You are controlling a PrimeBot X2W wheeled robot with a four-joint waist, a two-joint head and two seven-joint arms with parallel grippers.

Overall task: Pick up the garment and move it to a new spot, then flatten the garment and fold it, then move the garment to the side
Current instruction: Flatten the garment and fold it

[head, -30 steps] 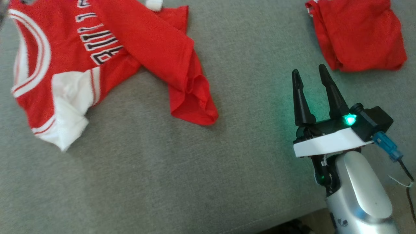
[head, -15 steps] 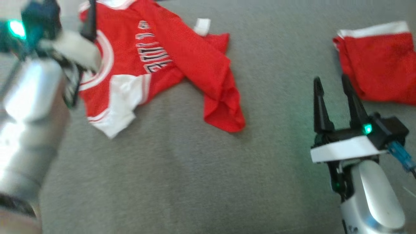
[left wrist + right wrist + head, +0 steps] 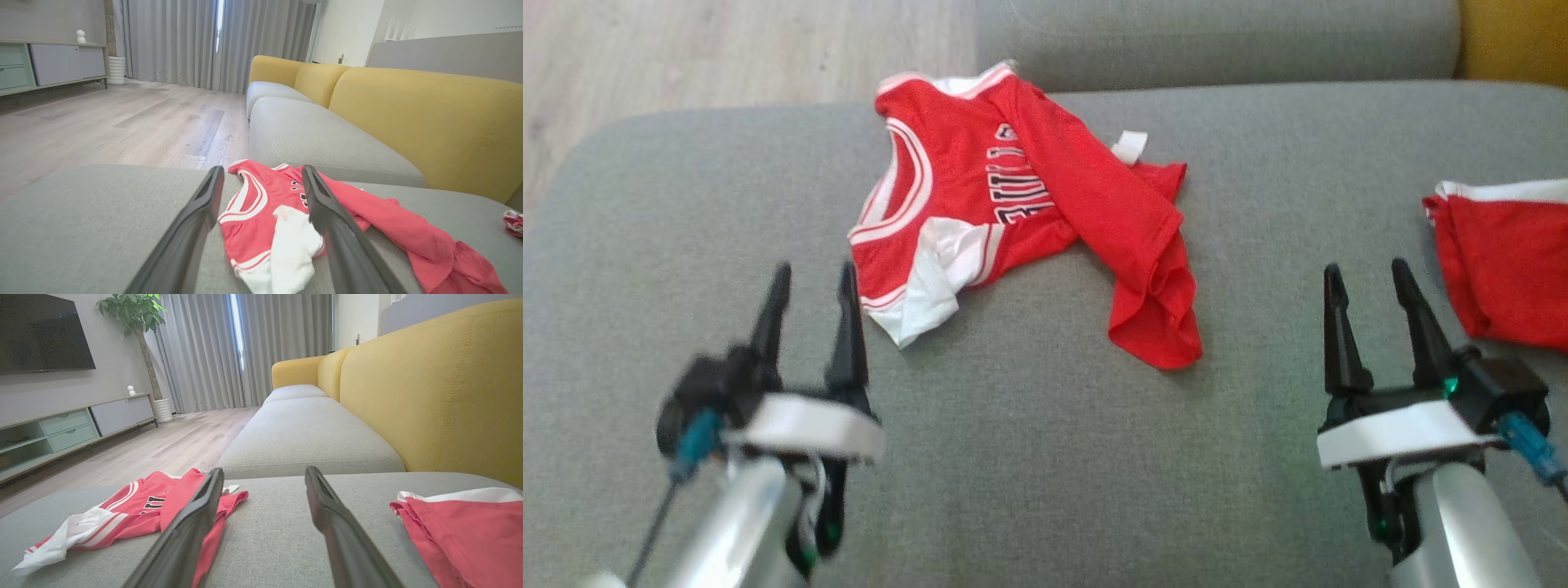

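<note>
Red jersey (image 3: 1013, 220), crumpled on grey cushion (image 3: 1045, 457): all steps apparently outstanding; left gripper (image 3: 815, 267) and right gripper (image 3: 1365, 266) both spread, empty, clear of it.

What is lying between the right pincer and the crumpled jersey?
Nothing: the head view shows bare grey cushion between the right pincer and the jersey.

Left gripper (image 3: 814, 282) and right gripper (image 3: 1366, 278) hover level, fingers spread.
</note>
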